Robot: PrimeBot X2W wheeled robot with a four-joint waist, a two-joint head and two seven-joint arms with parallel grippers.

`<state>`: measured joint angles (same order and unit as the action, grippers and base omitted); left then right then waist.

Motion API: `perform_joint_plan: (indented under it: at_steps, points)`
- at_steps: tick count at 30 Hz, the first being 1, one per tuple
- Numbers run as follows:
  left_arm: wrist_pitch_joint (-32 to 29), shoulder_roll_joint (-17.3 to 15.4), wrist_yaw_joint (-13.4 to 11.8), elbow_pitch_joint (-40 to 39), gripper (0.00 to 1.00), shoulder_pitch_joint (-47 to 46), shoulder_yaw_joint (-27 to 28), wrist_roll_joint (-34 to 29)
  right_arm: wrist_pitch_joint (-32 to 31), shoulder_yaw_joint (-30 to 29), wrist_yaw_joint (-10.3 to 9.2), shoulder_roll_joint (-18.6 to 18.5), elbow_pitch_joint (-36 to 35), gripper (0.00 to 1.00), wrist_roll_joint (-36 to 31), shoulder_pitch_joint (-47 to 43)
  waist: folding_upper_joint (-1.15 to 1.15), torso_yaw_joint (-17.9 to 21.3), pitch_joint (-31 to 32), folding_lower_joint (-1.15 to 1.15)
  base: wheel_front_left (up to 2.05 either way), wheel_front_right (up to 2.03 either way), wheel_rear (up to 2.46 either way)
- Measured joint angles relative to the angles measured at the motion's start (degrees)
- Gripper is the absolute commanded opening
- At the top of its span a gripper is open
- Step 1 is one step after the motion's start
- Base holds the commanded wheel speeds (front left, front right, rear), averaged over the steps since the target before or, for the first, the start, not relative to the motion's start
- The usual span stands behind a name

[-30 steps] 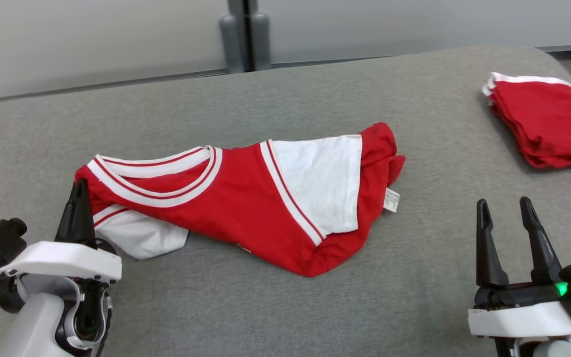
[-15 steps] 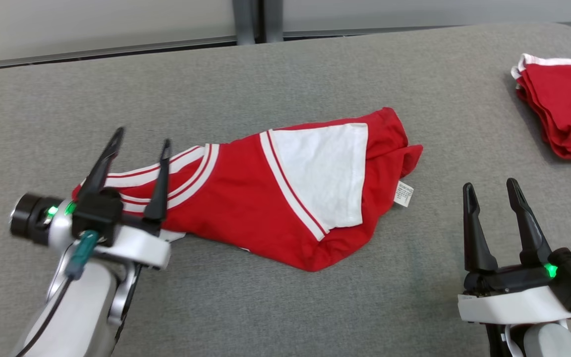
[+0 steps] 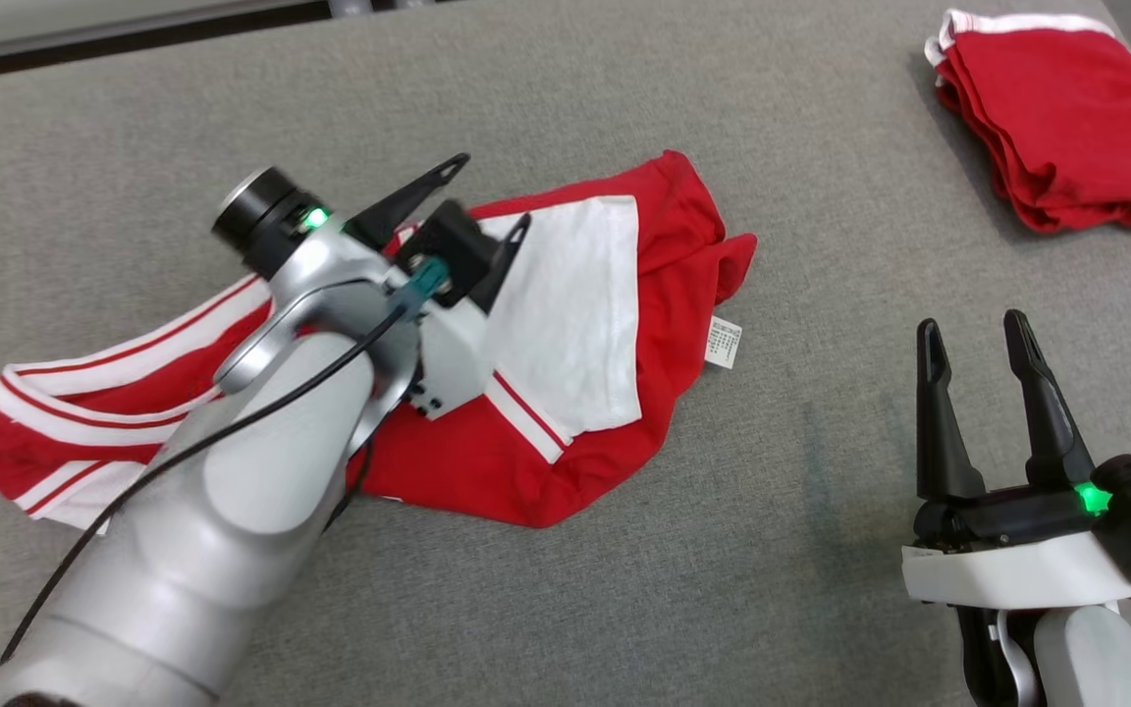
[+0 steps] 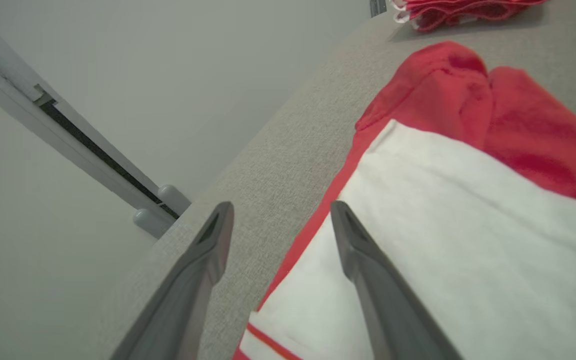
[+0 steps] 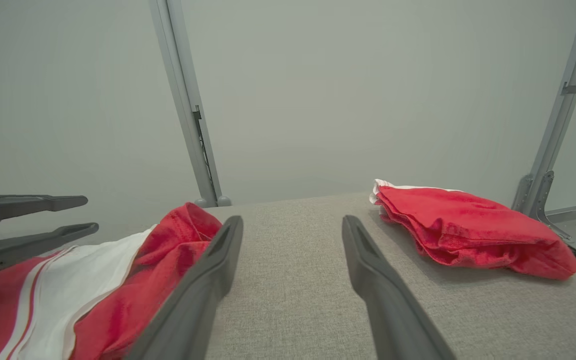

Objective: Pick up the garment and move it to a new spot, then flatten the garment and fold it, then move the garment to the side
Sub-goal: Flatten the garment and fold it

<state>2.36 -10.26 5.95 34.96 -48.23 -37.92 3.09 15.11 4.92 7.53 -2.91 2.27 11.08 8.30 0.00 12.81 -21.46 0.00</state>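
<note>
The garment (image 3: 565, 295), a red shirt with white sleeves and a striped white collar, lies crumpled on the grey padded table (image 3: 801, 511). My left gripper (image 3: 489, 196) hovers open over its white sleeve, holding nothing; the left forearm hides the shirt's middle. In the left wrist view the left gripper (image 4: 280, 207) straddles the sleeve's (image 4: 468, 240) far edge. My right gripper (image 3: 972, 324) stands open and empty at the lower right, apart from the shirt. The right wrist view shows the right gripper (image 5: 293, 222) with the garment (image 5: 118, 280) to its left and the left gripper (image 5: 88, 214) beyond it.
A folded pile of red clothes (image 3: 1047, 128) lies at the table's far right corner, also seen as the pile (image 5: 468, 230) and the pile (image 4: 458, 10). Bare grey table spreads between the shirt and the right gripper. Metal frame posts (image 5: 188, 110) and a pale wall stand behind.
My left gripper opened, letting go of the shirt's collar end, and swung to the right over the white sleeve. The camera tilted down. The right gripper stayed put.
</note>
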Motion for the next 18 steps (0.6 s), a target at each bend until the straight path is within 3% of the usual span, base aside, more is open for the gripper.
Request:
perform_joint_plan:
  at_steps: [9,13,18]
  points:
    - [-6.6,3.4,1.4,5.0,1.00,-8.9,-13.9,6.0,0.0,0.5,0.00,0.0,-0.4,1.00,0.8,1.5,0.00,2.2,-3.8,0.00,0.00,0.00,0.00]
    - [-7.9,2.8,1.4,4.6,1.00,-12.0,-21.3,11.2,0.0,0.5,0.00,0.0,-0.4,1.00,0.9,1.7,0.00,2.5,-4.1,0.00,0.00,0.00,0.00]
    - [-8.6,1.3,1.5,4.4,1.00,-14.9,-26.3,15.1,0.0,0.6,0.00,0.0,-0.4,1.00,0.9,1.7,0.00,2.7,-4.2,0.00,0.00,0.00,0.00]
